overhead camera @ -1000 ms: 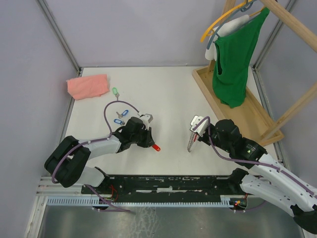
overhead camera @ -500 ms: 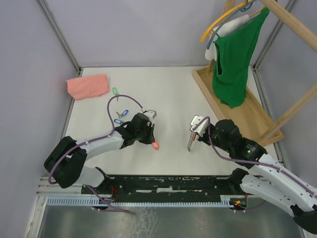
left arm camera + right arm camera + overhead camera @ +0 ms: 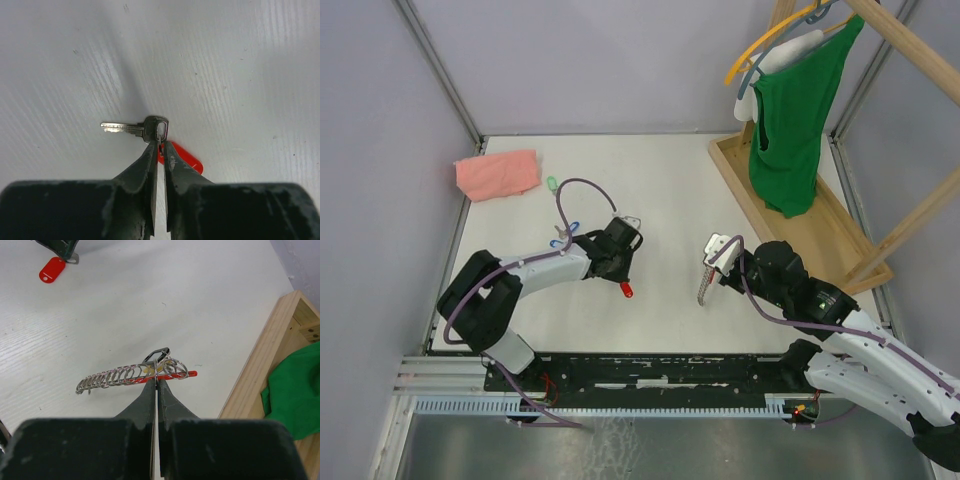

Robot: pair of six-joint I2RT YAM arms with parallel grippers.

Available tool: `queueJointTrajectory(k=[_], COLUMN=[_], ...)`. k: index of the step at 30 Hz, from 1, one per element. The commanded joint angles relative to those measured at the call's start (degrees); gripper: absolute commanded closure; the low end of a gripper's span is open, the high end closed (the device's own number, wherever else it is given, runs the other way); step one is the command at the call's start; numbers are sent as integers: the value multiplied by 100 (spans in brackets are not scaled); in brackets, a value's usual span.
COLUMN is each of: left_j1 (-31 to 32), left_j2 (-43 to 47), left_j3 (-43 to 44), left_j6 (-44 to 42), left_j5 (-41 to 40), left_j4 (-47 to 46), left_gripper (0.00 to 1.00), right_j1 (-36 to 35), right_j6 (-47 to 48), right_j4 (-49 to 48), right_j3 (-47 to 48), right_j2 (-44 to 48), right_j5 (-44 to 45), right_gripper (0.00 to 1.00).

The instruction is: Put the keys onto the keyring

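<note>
My left gripper (image 3: 622, 268) is shut on the small ring of the red-tagged key (image 3: 132, 127). The silver blade points left and the red tag (image 3: 187, 158) lies under my right finger. The tag also shows in the top view (image 3: 627, 290). My right gripper (image 3: 156, 381) is shut on one loop of the keyring (image 3: 122, 375). The keyring is a grey row of wire loops with a red band and a black tag, and it is held out over the table (image 3: 703, 284). Two blue-tagged keys (image 3: 566, 232) and a green-tagged key (image 3: 552, 184) lie on the table to the left.
A pink folded cloth (image 3: 498, 174) lies at the back left. A wooden rack base (image 3: 745, 195) runs along the right side, with a green garment (image 3: 795, 115) hanging over it. My left gripper's purple cable (image 3: 582, 186) loops above the blue keys.
My left gripper has moved slightly away, carrying the red-tagged key and turning the tag. The right arm and keyring have not moved.
</note>
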State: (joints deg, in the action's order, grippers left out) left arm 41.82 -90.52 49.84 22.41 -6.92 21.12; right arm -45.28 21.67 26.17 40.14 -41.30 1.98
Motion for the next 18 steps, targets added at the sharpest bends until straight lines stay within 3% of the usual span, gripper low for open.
queueJointTrajectory(k=[1,9,18], left_j1=[19,21,15], left_j2=[-79,461,927], left_j3=[268,-177,-906], left_j6=[165,484,1238], left_j5=[-161,-203,-313], left_j4=[92,-392,-984], left_gripper=[82,67,62], right_j1=[-34,-43,-52], right_j6=[-34,-33,-25], right_j4=[-306,-315,-322], right_j3=[42,29,29], right_j2=[95,103,95], right_j5=[23,27,51], right_gripper=[99,99,99])
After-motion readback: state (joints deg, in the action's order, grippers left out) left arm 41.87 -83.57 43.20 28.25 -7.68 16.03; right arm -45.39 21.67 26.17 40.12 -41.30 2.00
